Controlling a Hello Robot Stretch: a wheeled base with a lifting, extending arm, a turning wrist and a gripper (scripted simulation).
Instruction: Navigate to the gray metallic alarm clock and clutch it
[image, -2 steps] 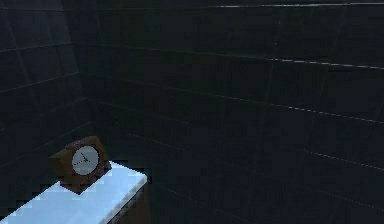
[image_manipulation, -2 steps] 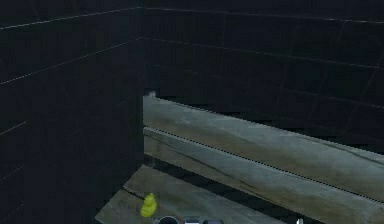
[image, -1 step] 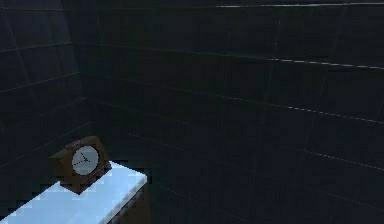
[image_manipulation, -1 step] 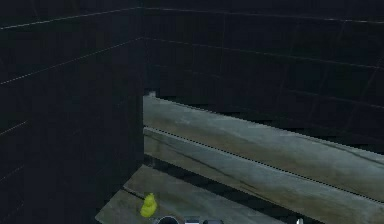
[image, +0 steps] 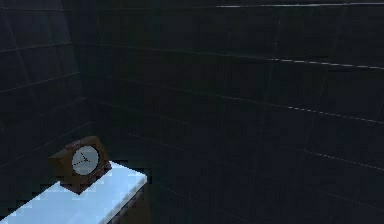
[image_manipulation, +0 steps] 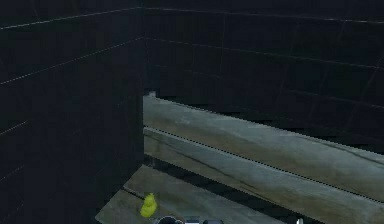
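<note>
Gripper: you cannot tell its state from these pictures, so do not guess at it.
Clock: you see a brown, flat-topped clock (image: 83, 162) with a pale round face, low in the forward view's left. It looks like wood, not gray metal, so you cannot be sure it is the one you want.
Why it sits so: it stands upright near the back end of its top, with the face turned out into the room. That looks like a spot picked so the time is easy to read.
Surface: the clock rests on a pale blue-white flat tabletop (image: 112, 188). The top looks smooth and level, with bare space in front of the clock.
Side: in the arm side view you see long grey-green wooden planks (image_manipulation: 260, 140), set like steps or a bench. A small yellow thing (image_manipulation: 148, 206) sits on the lowest plank, near its end. It looks like a rubber duck.
Room: dark tiled walls (image: 250, 80) meet in a corner behind the clock. The light is very low.
Next: you likely need to drive closer and turn so the arm side faces the clock.
</note>
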